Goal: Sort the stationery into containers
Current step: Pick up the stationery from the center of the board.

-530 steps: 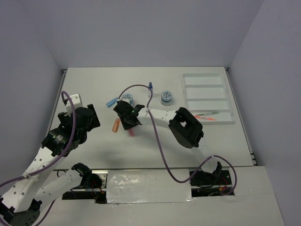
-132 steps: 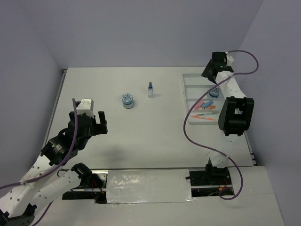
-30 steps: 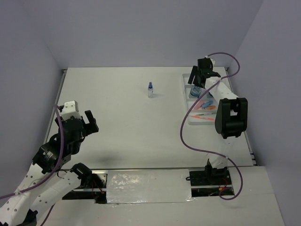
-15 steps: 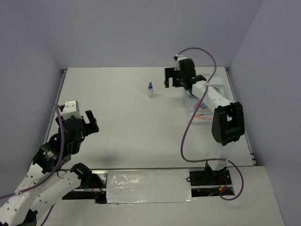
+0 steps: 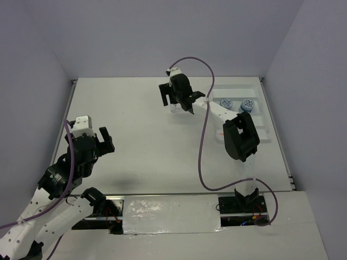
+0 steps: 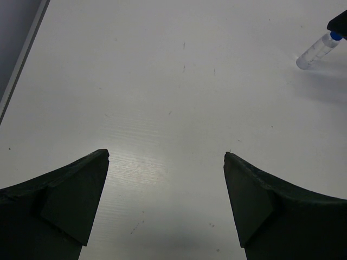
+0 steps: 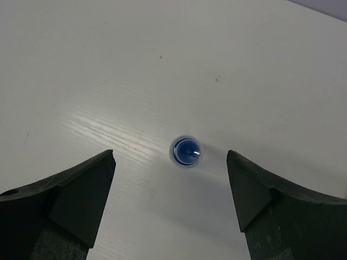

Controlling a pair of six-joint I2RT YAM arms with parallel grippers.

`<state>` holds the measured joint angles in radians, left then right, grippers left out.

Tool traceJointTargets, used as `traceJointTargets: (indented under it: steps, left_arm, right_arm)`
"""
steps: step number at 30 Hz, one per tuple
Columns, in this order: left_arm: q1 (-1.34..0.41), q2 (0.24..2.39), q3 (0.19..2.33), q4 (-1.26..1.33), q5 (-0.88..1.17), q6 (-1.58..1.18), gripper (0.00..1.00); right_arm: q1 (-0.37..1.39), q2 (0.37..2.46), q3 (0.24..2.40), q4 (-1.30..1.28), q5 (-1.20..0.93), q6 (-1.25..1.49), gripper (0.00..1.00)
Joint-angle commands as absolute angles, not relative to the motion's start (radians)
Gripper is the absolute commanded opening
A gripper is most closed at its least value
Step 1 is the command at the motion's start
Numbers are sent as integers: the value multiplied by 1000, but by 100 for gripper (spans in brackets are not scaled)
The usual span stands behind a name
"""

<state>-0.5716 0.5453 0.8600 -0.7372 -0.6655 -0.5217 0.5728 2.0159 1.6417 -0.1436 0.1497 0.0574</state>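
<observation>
Tabletop (image 5: 141, 135) lies open round the upright bottle (image 7: 185, 151); right tool (image 7: 169, 157) above, left tool (image 6: 166, 154), both wide.

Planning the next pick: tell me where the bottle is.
The bottle stands upright on the table at far centre in the top view, left of the tray, directly below the open right tool.

Matt white on the table (image 7: 81, 65), a faint grain catching a streaky sheen. There's the bottle (image 7: 185, 151): clear plastic body, glossy blue cap. On the right tool (image 7: 169, 160), the fingers (image 7: 70, 200) look like matt black plastic, slightly grainy. Over to the tray (image 5: 238, 93), smooth white plastic. The purple cable (image 5: 201, 151) has a smooth sleeve.
</observation>
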Motion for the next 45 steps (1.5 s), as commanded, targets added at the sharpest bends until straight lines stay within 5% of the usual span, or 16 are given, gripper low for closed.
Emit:
traceJointTargets:
  steps: [1, 5, 8, 16, 23, 31, 38, 45]
  left_arm:
    - [-569, 535, 854, -693, -652, -494, 99]
    - [-569, 531, 856, -689, -647, -491, 99]
    - [-569, 528, 854, -690, -647, -491, 99]
    - [-569, 534, 854, -686, -641, -486, 99]
    - [-569, 538, 851, -681, -629, -479, 99]
    - [-571, 543, 850, -680, -624, -476, 99]
    - [-569, 551, 850, -678, -620, -474, 99]
    - [-571, 538, 850, -676, -617, -476, 99]
  right_arm:
    - [597, 2048, 1697, -144, 247, 101, 90]
    - [597, 2074, 1695, -141, 239, 109, 80]
    - [595, 2101, 1701, -141, 261, 110, 60]
    - [594, 2178, 1744, -153, 308, 136, 64]
    - [586, 2198, 1772, -169, 321, 144, 56]
    - [548, 2162, 1737, -124, 172, 158, 5]
    - [467, 1989, 1648, -43, 82, 270, 4]
    - [154, 1913, 1579, -35, -139, 558, 4]
